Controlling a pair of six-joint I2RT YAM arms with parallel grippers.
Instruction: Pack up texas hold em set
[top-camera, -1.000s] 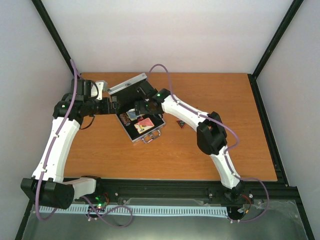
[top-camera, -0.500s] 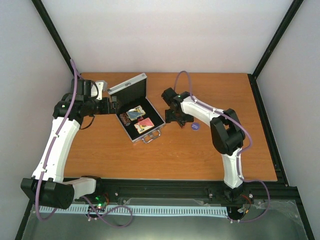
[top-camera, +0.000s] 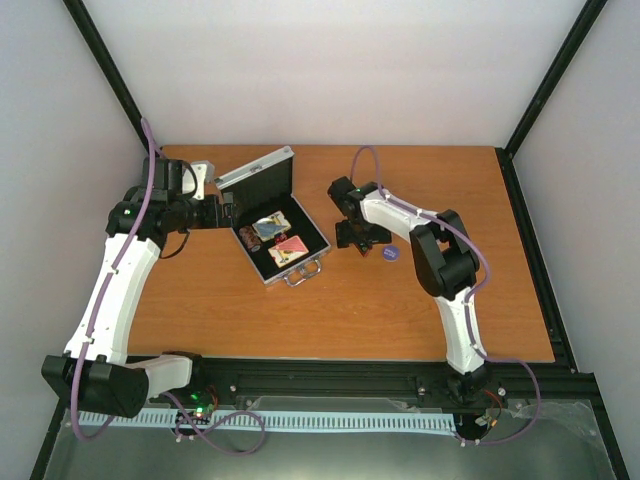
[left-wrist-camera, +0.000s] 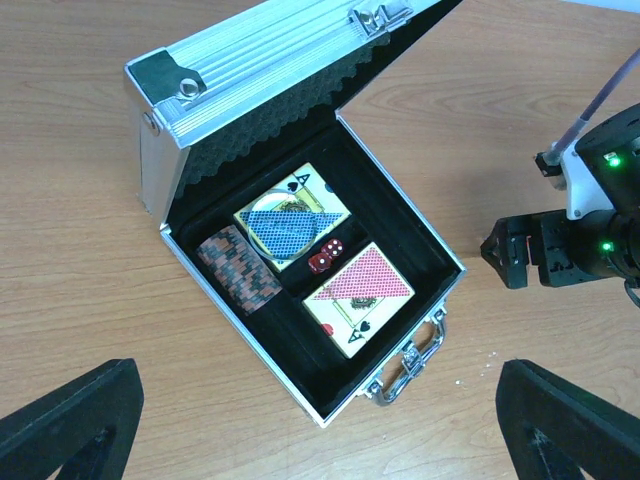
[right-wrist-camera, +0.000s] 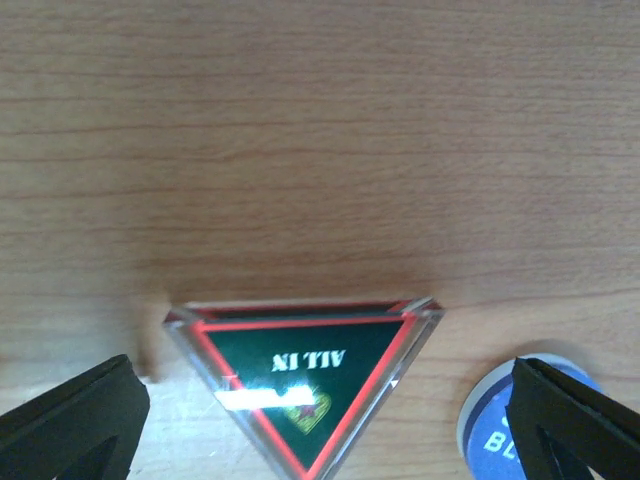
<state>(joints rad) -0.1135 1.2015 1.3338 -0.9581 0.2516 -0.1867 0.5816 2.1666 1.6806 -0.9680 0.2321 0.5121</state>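
Both claws stood wide open. From above we saw the silver case (top-camera: 283, 228), lid raised, just beside the left gripper (top-camera: 222, 212), and a blue disc (top-camera: 390, 253) near the right gripper (top-camera: 355, 238). The left wrist view showed the chip stack (left-wrist-camera: 238, 268), red dice (left-wrist-camera: 327, 255), blue-yellow pack (left-wrist-camera: 290, 215) and red pack (left-wrist-camera: 358, 295) inside; the right wrist view showed the triangular "ALL IN" marker (right-wrist-camera: 305, 385) flat on the table (right-wrist-camera: 320, 120) between that claw's spread fingers (right-wrist-camera: 70, 425).

The right gripper (top-camera: 356, 238) has left the open case (top-camera: 257, 171) and hangs over the triangular ALL IN token (right-wrist-camera: 305, 375). The blue disc (top-camera: 390, 253) beside it now shows.
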